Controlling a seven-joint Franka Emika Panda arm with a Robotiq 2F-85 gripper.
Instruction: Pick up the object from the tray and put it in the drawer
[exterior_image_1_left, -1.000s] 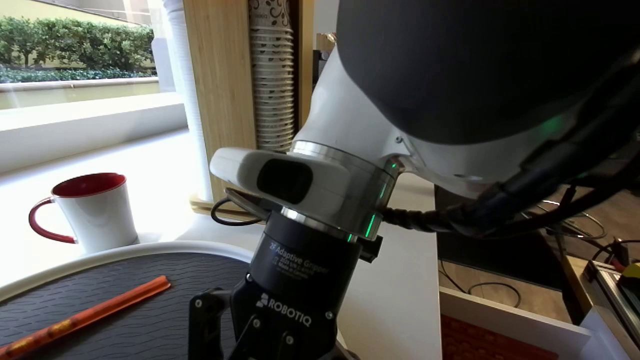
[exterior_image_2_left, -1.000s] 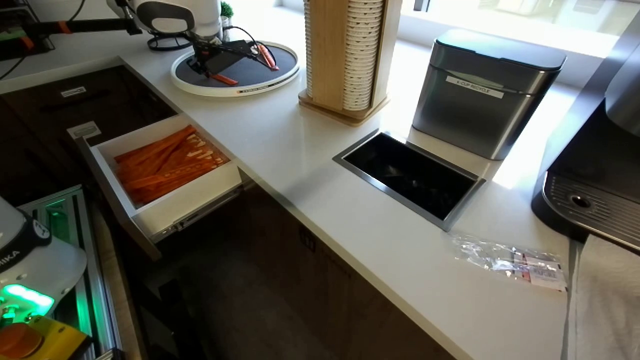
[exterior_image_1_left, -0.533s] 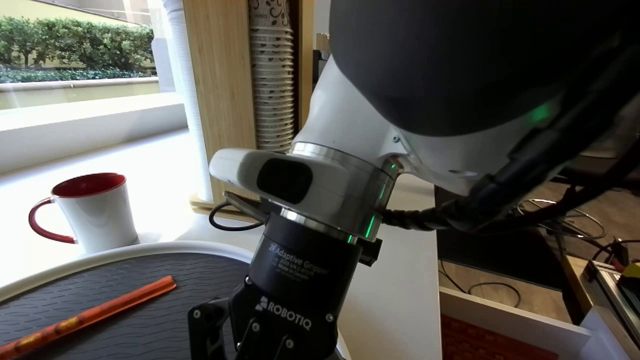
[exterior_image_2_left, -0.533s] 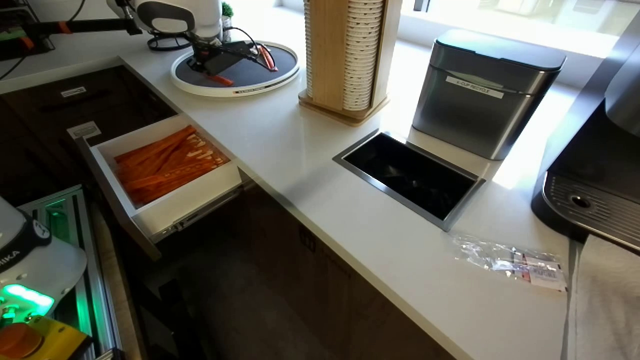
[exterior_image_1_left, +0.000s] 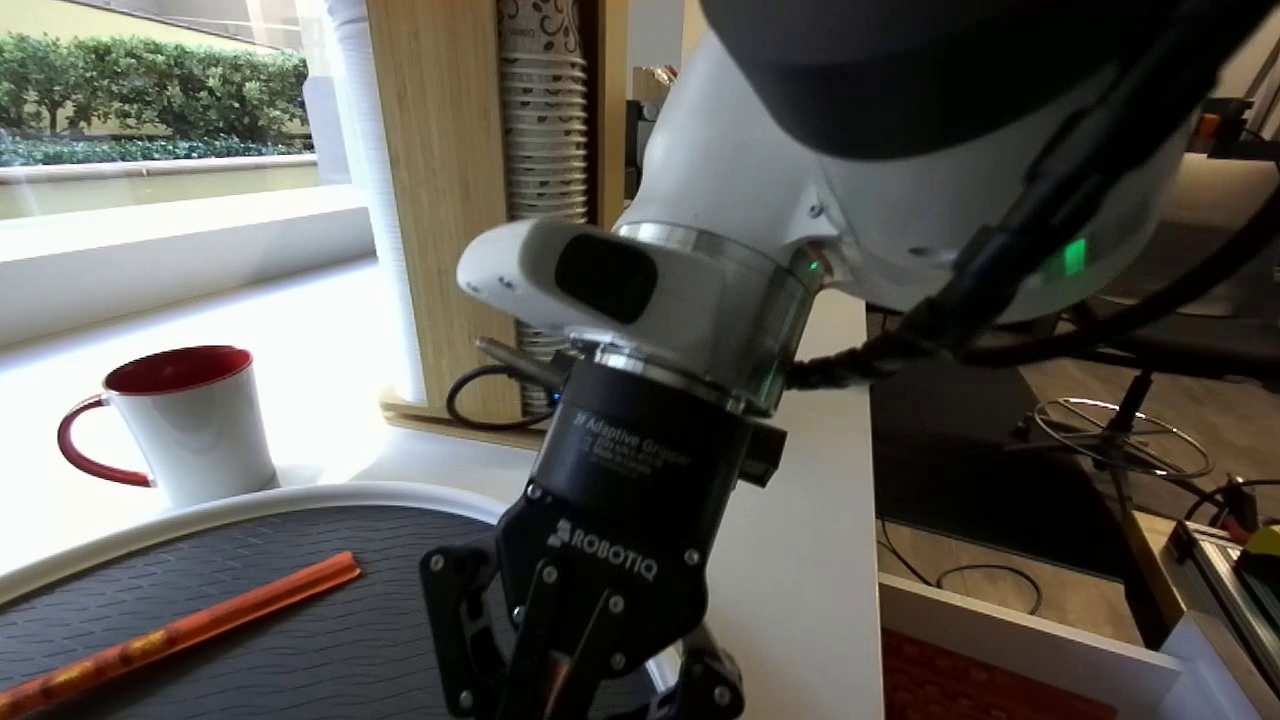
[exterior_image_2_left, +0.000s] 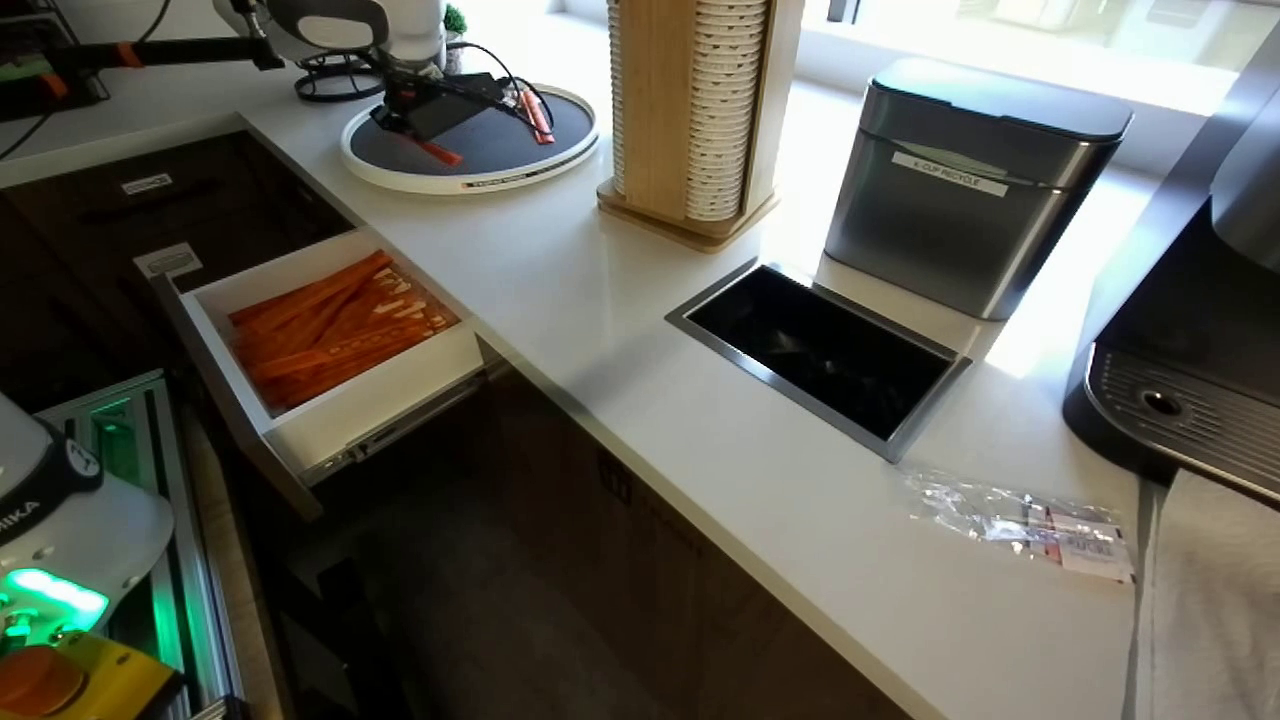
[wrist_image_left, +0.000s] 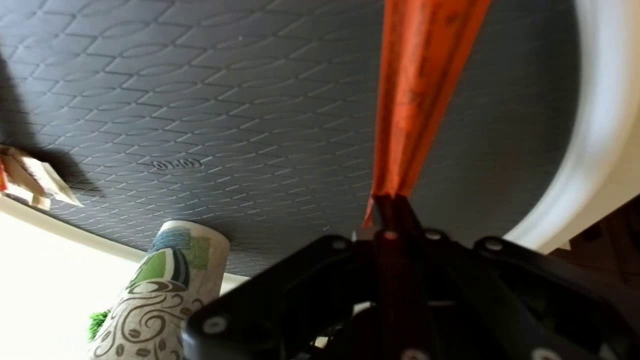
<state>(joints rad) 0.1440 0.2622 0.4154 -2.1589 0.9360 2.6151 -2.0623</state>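
The object is a flat orange piece (wrist_image_left: 417, 85); in the wrist view it runs from my fingertips to the top edge. In an exterior view its end (exterior_image_2_left: 440, 152) sticks out below the arm. My gripper (wrist_image_left: 392, 200) is shut on it over the round dark grey tray (wrist_image_left: 280, 115). How far it clears the tray is hard to tell. In an exterior view the gripper fingers (exterior_image_1_left: 560, 685) run off the bottom edge. The tray's pale rim (exterior_image_2_left: 400, 180) shows at the back. The drawer (exterior_image_2_left: 375, 380) is pulled open, with many orange pieces inside.
A long orange-red stick (exterior_image_1_left: 190, 630) lies on the tray. A white and red mug (exterior_image_1_left: 195, 430) stands behind the rim. A wooden cup holder (exterior_image_2_left: 660, 110) stands beside the tray. A patterned cup (wrist_image_left: 160, 295) shows at the tray's edge. The counter edge (exterior_image_2_left: 590, 420) runs past the drawer.
My gripper has risen and moved a little right in an exterior view, the orange piece staying at its fingertips. The long stick on the tray has shifted slightly. The drawer has not moved.
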